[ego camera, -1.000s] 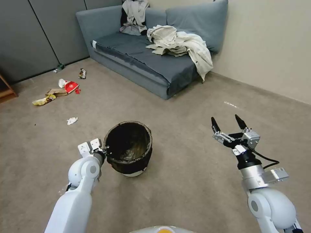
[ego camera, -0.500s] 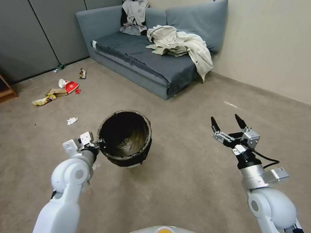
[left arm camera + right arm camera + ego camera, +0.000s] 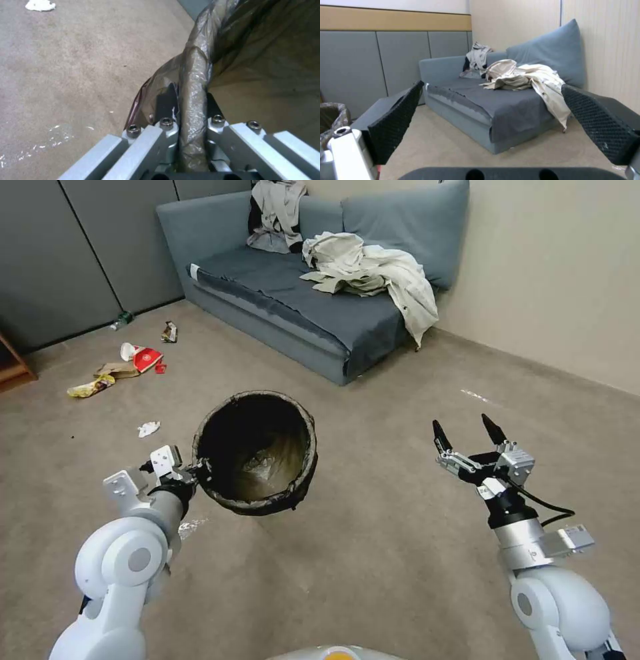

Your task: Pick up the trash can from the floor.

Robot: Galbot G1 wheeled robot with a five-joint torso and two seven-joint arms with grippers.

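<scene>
Head view, trash can: the trash can (image 3: 255, 452) hangs tilted, its mouth turned toward the camera, in front of the sofa (image 3: 313, 280) and well apart from it; its white base is hidden behind the dark liner.
Head view, left gripper: the left gripper (image 3: 199, 471) is clamped on the can's rim at the side away from the sofa's right end; the fingertips are lost against the liner.
Head view, floor: the floor (image 3: 373, 553) lies bare between the can and the sofa's front edge and on toward the wall beside the sofa; a pale tape mark sits under the left arm.
Head view, right gripper: the right gripper (image 3: 467, 432) hovers well to the right of the can, nearer the wall than the sofa's front, its two dark fingers spread apart with nothing between them.
Head view, litter: scattered wrappers (image 3: 133, 360) and a white paper scrap (image 3: 148, 429) lie off the sofa's left end.
Left wrist view, grip: the fingers (image 3: 166, 100) pinch the bag-wrapped rim (image 3: 195, 82) from both sides; the inner finger is mostly covered by liner.
Left wrist view, below: carpet, with the white scrap (image 3: 40, 5) cut off at the frame's edge.
Right wrist view, fingers: both textured pads (image 3: 395, 120) stand wide apart, framing the sofa (image 3: 480, 100) and its crumpled pale garments (image 3: 526, 77).
Right wrist view, can: a sliver of the can's rim (image 3: 333, 117) shows at the frame's edge, cut off.
</scene>
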